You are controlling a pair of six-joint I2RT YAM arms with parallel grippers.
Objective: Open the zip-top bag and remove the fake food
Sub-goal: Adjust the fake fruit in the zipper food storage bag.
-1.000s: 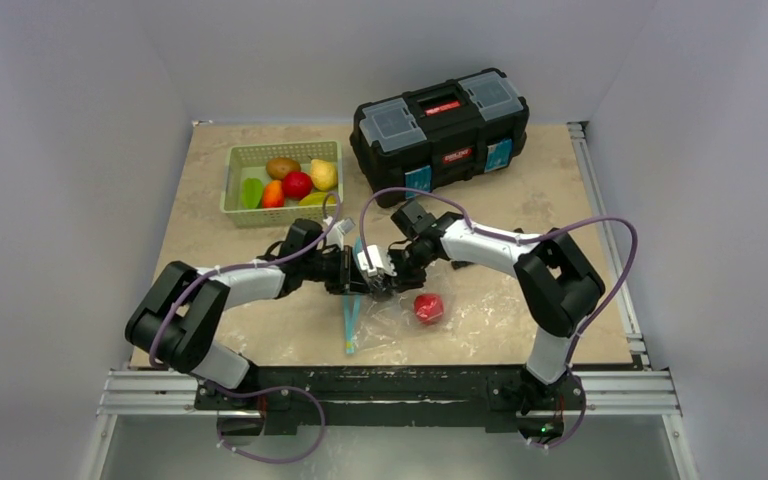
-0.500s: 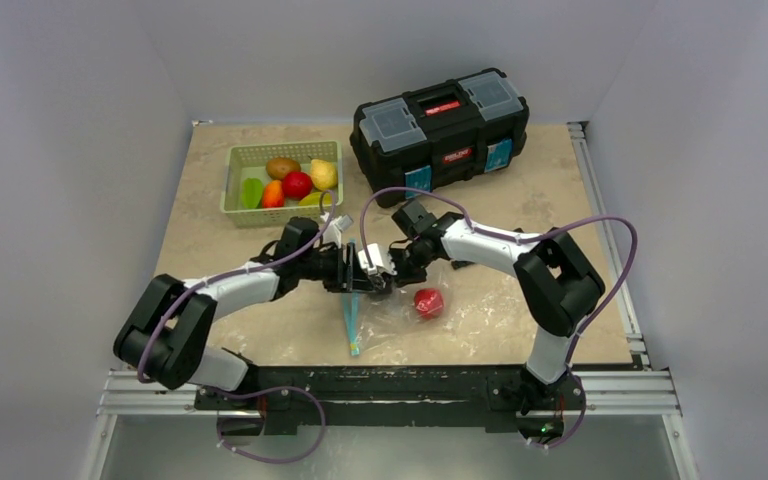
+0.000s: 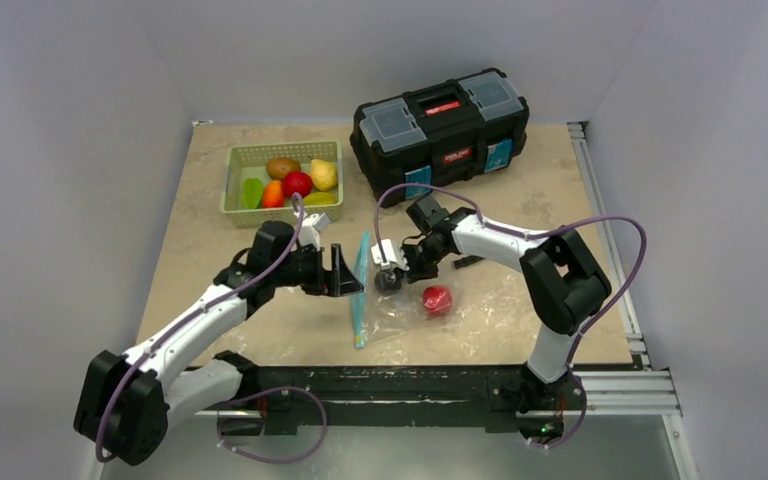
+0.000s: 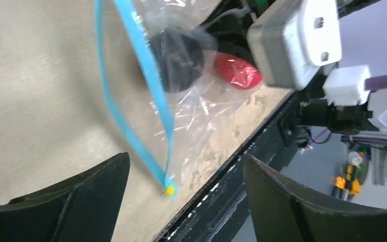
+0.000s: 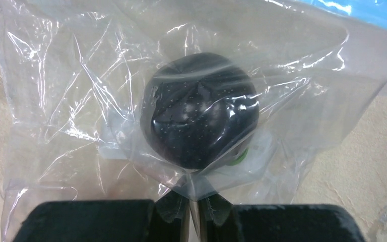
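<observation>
Top external shows your left end effector [image 3: 348, 272] spread wide and empty, just beside the zip strip [image 3: 360, 300] — its two sides look parted. The zip-top bag [image 3: 405, 318] lies on the worktop [image 3: 290, 330] (near edge). Your right end effector [image 3: 392, 275] pinches its film; red fake food [image 3: 437, 299] sits inside — next, probably reach in.

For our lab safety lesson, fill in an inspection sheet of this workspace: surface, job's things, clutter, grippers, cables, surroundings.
Surface: beige table.
Job's things: zip-top bag lying on it, zip strip parted; red fake food and dark round piece inside.
Clutter: green basket holding plastic fruit; black toolbox.
Grippers: left gripper open, empty; right gripper shut on the bag's film.
Cables: purple cables arch in loose loops.
Surroundings: grey walls; metal rail.
</observation>
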